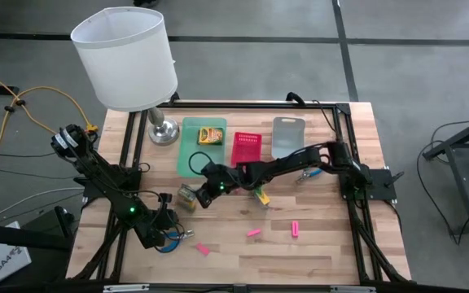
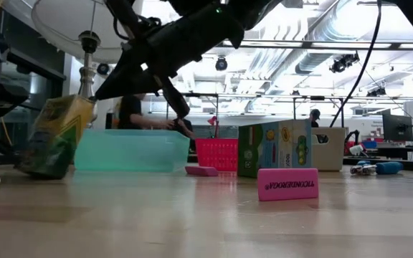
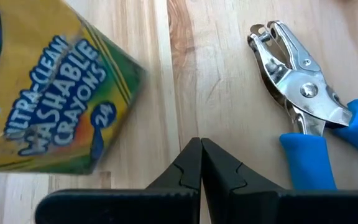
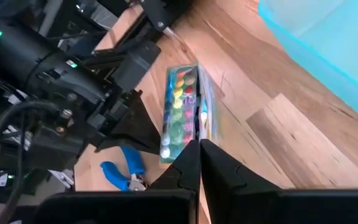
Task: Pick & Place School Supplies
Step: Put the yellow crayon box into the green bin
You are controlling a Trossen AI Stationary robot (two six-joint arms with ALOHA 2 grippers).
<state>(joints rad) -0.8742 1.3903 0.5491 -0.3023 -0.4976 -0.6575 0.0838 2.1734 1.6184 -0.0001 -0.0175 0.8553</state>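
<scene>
Left tool (image 3: 201, 149): fingers pressed together, holding nothing; low over the worktop (image 1: 324, 244) near its front left, between a crayon box and a punch.
Right tool (image 4: 199, 152): fingers shut on a thin edge of the tilted crayon box; reached across to the middle-left of the worktop, just by the green tray.
Box by left tool (image 1: 187, 198): on the wood just in front of the green tray (image 1: 187, 155); in the low view it leans tilted (image 2: 54, 136), not flat. In the left wrist view (image 3: 48, 99) its printed face is up and its long axis runs slantwise.
Box in tray (image 1: 211, 134): lies flat in the green tray's far end.
Third box (image 2: 274, 148): stands upright on a long edge near the worktop's middle, broad face to the low camera; partly under the right arm from above.
Near punch (image 3: 303, 93): blue handles, metal jaw; lies flat beside the left tool, long axis slanted, jaw end pointing away from the tool's base.
Far punch (image 1: 306, 173): lies on the right half, by the right arm.
Erasers: one (image 1: 296, 229) lengthwise front to back, one (image 1: 253, 233) and one (image 1: 203, 249) slanted, all near the front, one standing on its long edge.
Trays: pink (image 1: 246, 148) and grey (image 1: 287, 137) beside the green one.
</scene>
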